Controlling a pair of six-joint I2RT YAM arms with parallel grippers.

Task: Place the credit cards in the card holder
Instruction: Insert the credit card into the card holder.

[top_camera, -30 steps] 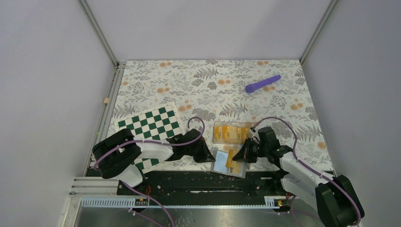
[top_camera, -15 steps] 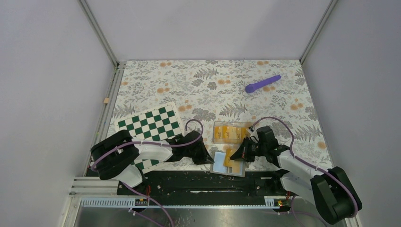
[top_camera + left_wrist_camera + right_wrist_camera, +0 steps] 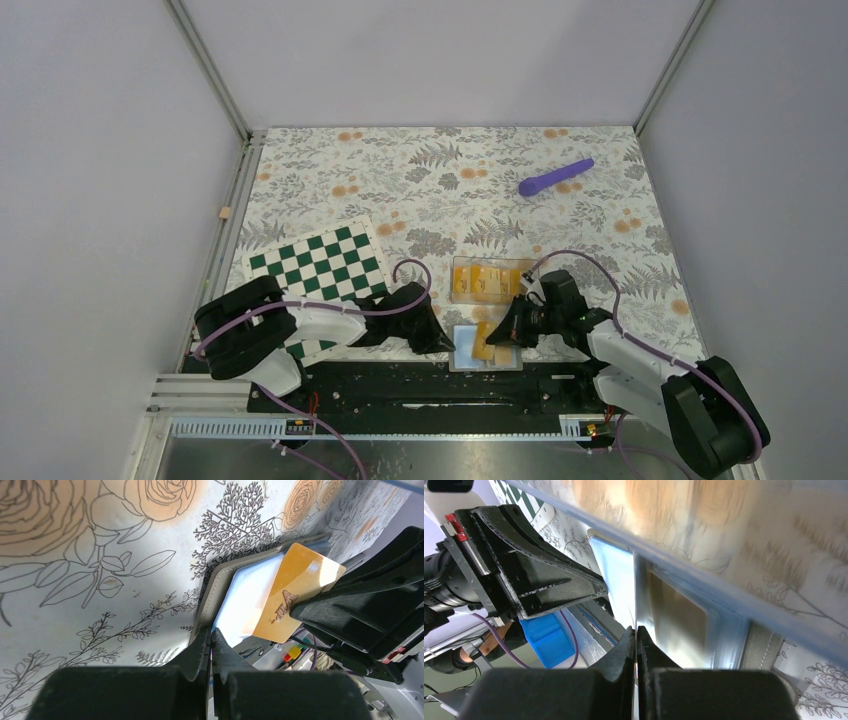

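"So, where is the card sitting right now?"

"I am gripping it in my right hand (image 3: 507,333), which is clamped tight on one edge of it. The card (image 3: 295,595) is lying aslant over the holder (image 3: 245,595), with its long axis running across the line between my hands."

"And the left one?"

"My left hand (image 3: 437,343) is squeezing together on the holder's grey edge, pinning it at the near edge of the worktop (image 3: 420,190). My two hands are facing each other across it. I am judging that the right one is doing the sliding while the left is only bracing."

"Is the card going into a slot yet?"

"I am not seeing that clearly. Its leading end is lying over the pale face, and I am guessing it needs pushing along its length, kept flat."

"Anything crowding you?"

"More cards (image 3: 487,281) are waiting in the clear box (image 3: 457,265) just beyond the holder. The chessboard (image 3: 318,262) and the rod (image 3: 556,177) are lying well apart. My own left hand is standing nearest the card's path."
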